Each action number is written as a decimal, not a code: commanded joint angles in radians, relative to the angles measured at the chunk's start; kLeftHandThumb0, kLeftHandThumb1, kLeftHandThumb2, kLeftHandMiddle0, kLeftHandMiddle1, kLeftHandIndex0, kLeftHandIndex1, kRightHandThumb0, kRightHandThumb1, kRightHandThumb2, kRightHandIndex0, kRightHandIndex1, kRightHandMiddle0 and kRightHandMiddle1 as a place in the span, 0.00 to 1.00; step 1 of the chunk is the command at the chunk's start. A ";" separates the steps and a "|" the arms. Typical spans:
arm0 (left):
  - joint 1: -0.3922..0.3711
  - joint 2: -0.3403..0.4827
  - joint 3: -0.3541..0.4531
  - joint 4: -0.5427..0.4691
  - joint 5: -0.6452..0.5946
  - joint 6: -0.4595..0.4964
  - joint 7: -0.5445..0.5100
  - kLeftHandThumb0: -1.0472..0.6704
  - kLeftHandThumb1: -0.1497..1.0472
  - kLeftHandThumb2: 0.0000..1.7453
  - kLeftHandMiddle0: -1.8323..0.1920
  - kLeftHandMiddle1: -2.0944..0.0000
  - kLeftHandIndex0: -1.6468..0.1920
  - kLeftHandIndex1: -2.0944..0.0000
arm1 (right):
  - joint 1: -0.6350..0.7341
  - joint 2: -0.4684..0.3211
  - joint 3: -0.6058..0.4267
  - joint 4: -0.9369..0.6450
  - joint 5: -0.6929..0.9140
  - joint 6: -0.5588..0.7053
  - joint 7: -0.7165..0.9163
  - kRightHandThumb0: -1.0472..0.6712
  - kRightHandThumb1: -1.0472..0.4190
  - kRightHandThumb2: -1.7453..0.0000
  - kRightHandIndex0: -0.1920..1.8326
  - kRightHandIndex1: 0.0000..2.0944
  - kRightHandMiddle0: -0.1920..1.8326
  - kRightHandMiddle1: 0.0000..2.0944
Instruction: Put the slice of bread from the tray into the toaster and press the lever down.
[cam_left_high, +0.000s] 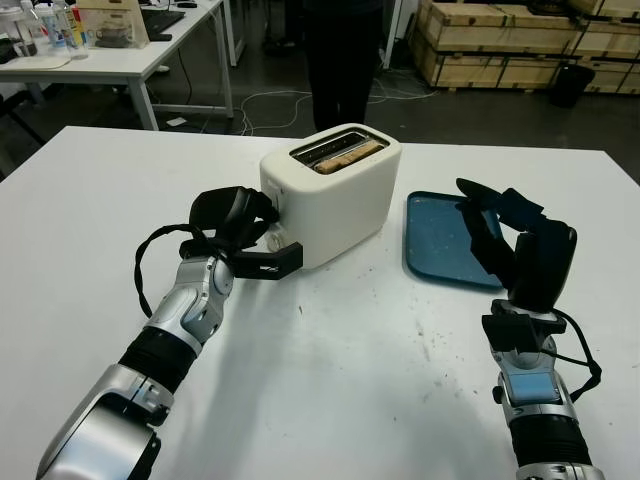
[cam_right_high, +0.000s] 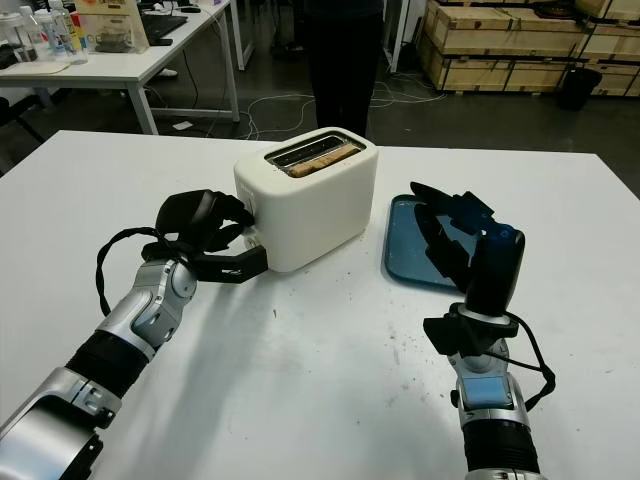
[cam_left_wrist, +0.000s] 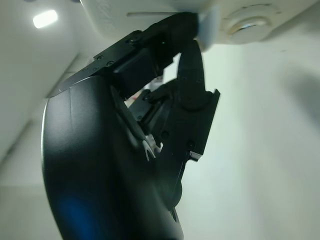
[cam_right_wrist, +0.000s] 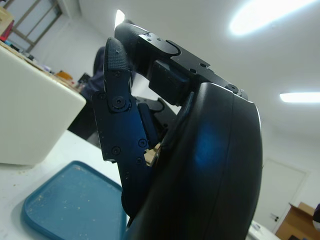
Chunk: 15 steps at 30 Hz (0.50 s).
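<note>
A white toaster (cam_left_high: 335, 195) stands mid-table with a slice of bread (cam_left_high: 348, 155) sunk into its slot. My left hand (cam_left_high: 255, 235) is at the toaster's near end. Its fingers curl over the white lever (cam_left_wrist: 209, 25), and one finger (cam_left_high: 272, 262) reaches under it. A round knob (cam_left_wrist: 247, 24) sits just beside the lever. The blue tray (cam_left_high: 440, 245) lies bare to the right of the toaster. My right hand (cam_left_high: 500, 235) is raised above the tray's near edge, its fingertips drawn together, holding nothing.
A person in dark trousers (cam_left_high: 340, 60) stands beyond the table's far edge. A white desk with bottles (cam_left_high: 110, 55) is at the back left, and wooden crates (cam_left_high: 520, 40) are at the back right. Crumbs dot the white table (cam_left_high: 400, 380) in front.
</note>
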 joint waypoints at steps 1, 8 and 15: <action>0.165 -0.055 -0.088 -0.056 -0.059 -0.064 -0.113 0.46 0.83 0.35 0.46 0.82 0.42 1.00 | -0.012 -0.004 -0.005 -0.010 0.015 0.011 0.002 0.34 0.09 0.87 0.53 0.47 0.66 0.00; 0.276 -0.019 0.030 -0.334 -0.060 -0.195 0.123 0.49 0.68 0.52 0.51 0.19 0.42 1.00 | -0.019 -0.001 0.007 0.000 0.010 -0.006 0.002 0.34 0.09 0.87 0.53 0.46 0.66 0.00; 0.274 -0.013 0.094 -0.409 -0.017 -0.264 0.246 0.47 0.89 0.24 0.47 0.26 0.42 1.00 | -0.019 0.000 0.011 0.002 -0.019 -0.008 -0.013 0.33 0.09 0.86 0.54 0.44 0.66 0.00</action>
